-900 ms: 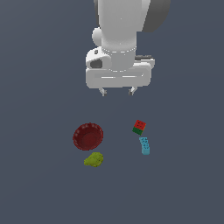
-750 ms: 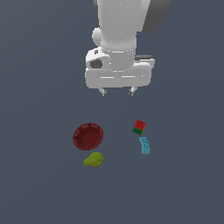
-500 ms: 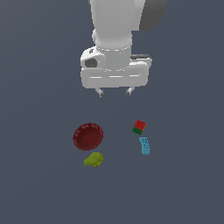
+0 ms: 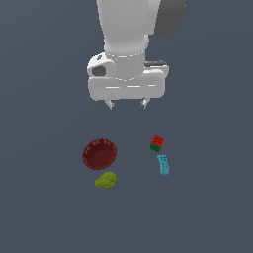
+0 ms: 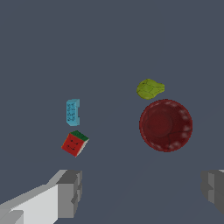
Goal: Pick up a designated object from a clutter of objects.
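Exterior view: we see the white arm hanging over a plain dark grey bench (image 4: 39,207), its gripper (image 4: 127,104) high above the objects and touching none of them. The two short fingers (image 4: 110,104) point down with a wide gap between them and nothing held. Below, four small items lie spread out. The dark red ribbed bowl (image 4: 99,153) sits toward the exterior view's left, open side up. The yellow-green lump (image 4: 106,180) lies just beside the bowl's near rim, very close to it; whether they touch we cannot tell. Toward the exterior view's right, the red-and-green block (image 4: 157,144) sits tilted, and the cyan studded brick (image 4: 163,164) lies just beside it on the near side, well apart from the bowl and the lump. Wrist view: we look down past the grey pads of both fingers (image 5: 70,192), spread wide with bare bench (image 5: 109,43) between them. The lump (image 5: 150,89) shows a narrow strip of bench between itself and the bowl (image 5: 166,125). The brick (image 5: 72,111) and the block (image 5: 75,143) lie close together, apart from the other pair.
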You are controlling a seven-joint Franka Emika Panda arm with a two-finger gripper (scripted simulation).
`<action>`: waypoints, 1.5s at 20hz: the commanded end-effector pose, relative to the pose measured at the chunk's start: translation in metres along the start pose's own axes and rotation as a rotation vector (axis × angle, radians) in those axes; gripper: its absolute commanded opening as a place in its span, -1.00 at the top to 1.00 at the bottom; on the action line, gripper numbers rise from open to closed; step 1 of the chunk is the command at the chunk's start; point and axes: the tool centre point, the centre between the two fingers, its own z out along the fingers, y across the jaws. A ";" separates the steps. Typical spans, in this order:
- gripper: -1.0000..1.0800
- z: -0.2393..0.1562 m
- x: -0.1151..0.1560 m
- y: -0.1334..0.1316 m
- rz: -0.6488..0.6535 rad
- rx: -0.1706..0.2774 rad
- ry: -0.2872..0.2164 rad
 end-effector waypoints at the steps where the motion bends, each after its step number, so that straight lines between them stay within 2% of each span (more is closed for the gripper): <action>1: -0.92 0.002 0.002 0.001 -0.011 -0.001 0.000; 13: -0.92 0.024 0.023 0.012 -0.170 -0.013 -0.006; 30: -0.92 0.088 0.069 0.043 -0.575 -0.031 -0.027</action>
